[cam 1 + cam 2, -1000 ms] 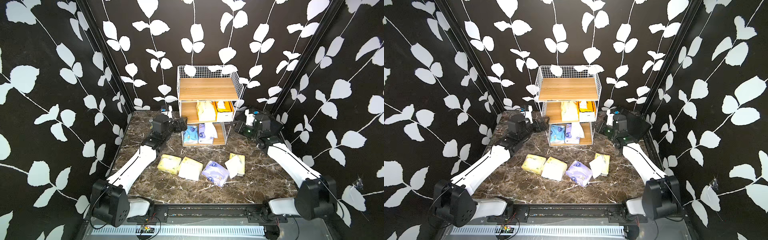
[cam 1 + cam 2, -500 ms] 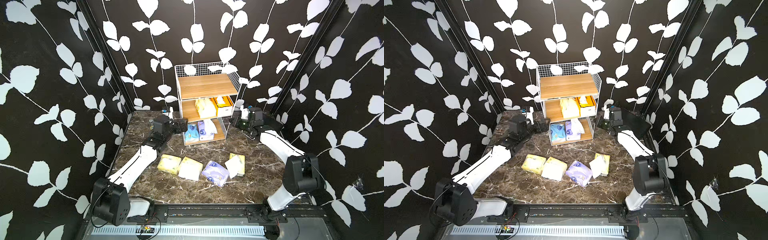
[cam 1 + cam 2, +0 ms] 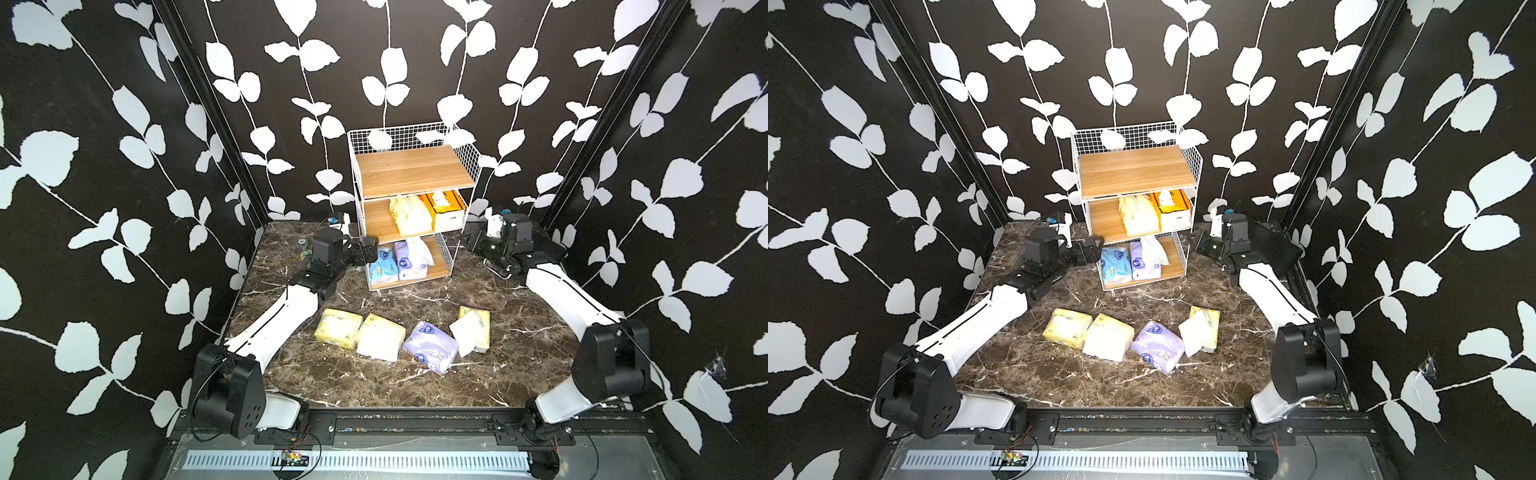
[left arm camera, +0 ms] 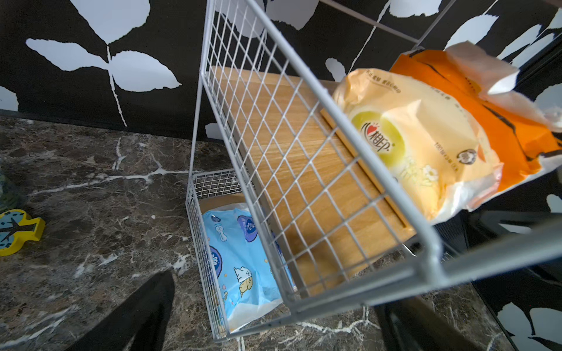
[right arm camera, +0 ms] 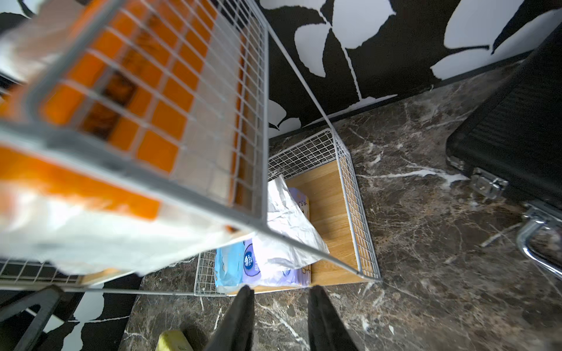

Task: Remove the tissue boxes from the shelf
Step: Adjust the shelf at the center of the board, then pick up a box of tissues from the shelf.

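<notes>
Three-tier white wire-grid shelf (image 3: 415, 174) with light wooden boards, at the far middle of the dark marble counter (image 3: 353, 382).

On the middle tier, side by side: pale yellow soft tissue pack (image 3: 409, 216) at left, soft orange-and-white tissue pack (image 3: 446, 210) at right.

On the bottom tier, toward the left end: light blue soft pack (image 3: 381, 266) touching a lavender soft pack (image 3: 409, 266) on its right, crumpled white sheet (image 3: 420, 249) over the lavender one.

Off the shelf, in a loose row on the near counter, left to right: yellow pack (image 3: 337, 327), yellow-and-white pack (image 3: 380, 337), lavender pack (image 3: 432, 345), pale yellow pack with a white tissue across it (image 3: 471, 330).

Left jaws spread wide, empty, just beside the shelf's left wire side, at the middle tier's height. Light blue soft pack nearest, behind the grid.

Right jaws parted a little, nothing between them, near the shelf's right wire side, well above the counter. Bottom tier's two packs ahead of the tips in the right wrist view, apart from them.
</notes>
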Available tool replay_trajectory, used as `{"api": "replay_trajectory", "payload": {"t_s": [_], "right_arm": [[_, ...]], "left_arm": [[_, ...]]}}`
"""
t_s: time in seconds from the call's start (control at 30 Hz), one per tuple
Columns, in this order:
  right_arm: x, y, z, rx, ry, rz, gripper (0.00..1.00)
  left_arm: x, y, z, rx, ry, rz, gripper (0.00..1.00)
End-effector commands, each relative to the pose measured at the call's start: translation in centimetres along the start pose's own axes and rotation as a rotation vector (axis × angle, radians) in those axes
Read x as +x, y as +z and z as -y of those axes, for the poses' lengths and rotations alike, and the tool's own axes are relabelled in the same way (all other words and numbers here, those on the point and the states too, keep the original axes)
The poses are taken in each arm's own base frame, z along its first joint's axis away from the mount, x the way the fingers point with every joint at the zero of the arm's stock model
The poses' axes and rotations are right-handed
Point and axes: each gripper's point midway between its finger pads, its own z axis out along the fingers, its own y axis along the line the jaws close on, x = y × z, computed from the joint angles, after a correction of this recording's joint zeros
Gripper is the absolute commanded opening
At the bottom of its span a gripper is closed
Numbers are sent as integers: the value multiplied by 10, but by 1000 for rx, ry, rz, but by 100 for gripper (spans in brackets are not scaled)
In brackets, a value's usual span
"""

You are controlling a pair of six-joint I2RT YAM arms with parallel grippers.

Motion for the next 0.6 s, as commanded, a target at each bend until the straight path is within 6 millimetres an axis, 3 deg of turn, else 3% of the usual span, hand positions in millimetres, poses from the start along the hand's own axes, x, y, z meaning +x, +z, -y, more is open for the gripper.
{"api": "replay_trajectory", "payload": {"t_s": [0.0, 0.17, 0.27, 0.43, 0.57], "right_arm": [[2, -25, -9, 0, -12, 58, 33], [7, -48, -44, -50, -23, 98, 35], [9, -50, -70, -88, -19, 135, 47], [8, -38, -98, -115, 31, 201, 52], [11, -22, -125, -159, 65, 227, 55]], "left_arm": [[-22, -4, 7, 12, 4, 60, 99], [-25, -10, 10, 10, 23, 35, 99], [-30, -18, 17, 36, 58, 27, 99], [-32, -28, 24, 49, 138, -11, 99], [-22, -23, 28, 88, 201, -43, 99]]}}
